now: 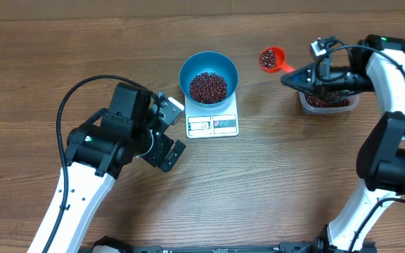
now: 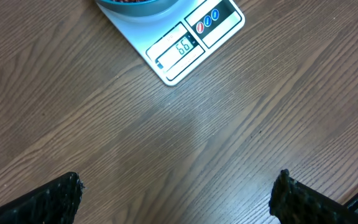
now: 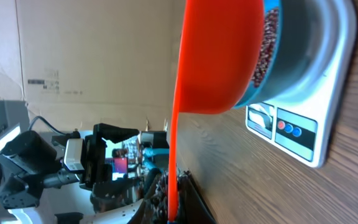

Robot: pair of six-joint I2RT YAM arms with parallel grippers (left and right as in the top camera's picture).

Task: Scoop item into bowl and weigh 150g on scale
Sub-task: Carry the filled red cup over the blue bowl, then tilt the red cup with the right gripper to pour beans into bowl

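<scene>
We see the right gripper (image 1: 292,76) pinching the handle of a red scoop (image 1: 271,58) loaded with beans, by the clear tub (image 1: 325,105). Left of the scoop, more beans (image 1: 208,86) fill the blue bowl (image 1: 185,70) on the scale (image 1: 213,124). The left gripper (image 1: 173,131), spread wide, stands beside the scale.

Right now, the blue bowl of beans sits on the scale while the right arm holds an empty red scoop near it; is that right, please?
Not quite: the red scoop is not empty; the overhead view shows it loaded with beans. The rest stands: the blue bowl of beans sits on the scale, and the right fingers hold the scoop nearby.
</scene>
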